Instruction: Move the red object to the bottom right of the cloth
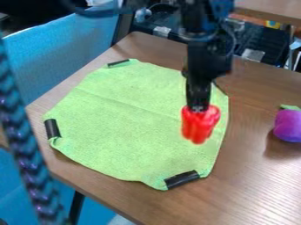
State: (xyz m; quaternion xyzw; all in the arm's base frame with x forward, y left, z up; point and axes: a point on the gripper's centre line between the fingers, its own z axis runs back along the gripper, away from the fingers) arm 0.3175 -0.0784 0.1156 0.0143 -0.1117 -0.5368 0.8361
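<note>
Red pepper-shaped object [200, 126] pinched at its top by gripper [199, 107], held at the right side of the green cloth [120, 121]. No contact with cloth. Cloth edges marked with black tape strips [182, 179]. Purple object with green top [288, 125] set on wooden table [253, 180], right of cloth.

Brown wood-grain table [253, 186] beneath green cloth [117, 127], black tape [182, 179], purple toy [288, 125].

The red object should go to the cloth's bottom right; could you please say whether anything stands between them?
Nothing visible stands between the red object and that part of the cloth; black tape covers its edge.
</note>
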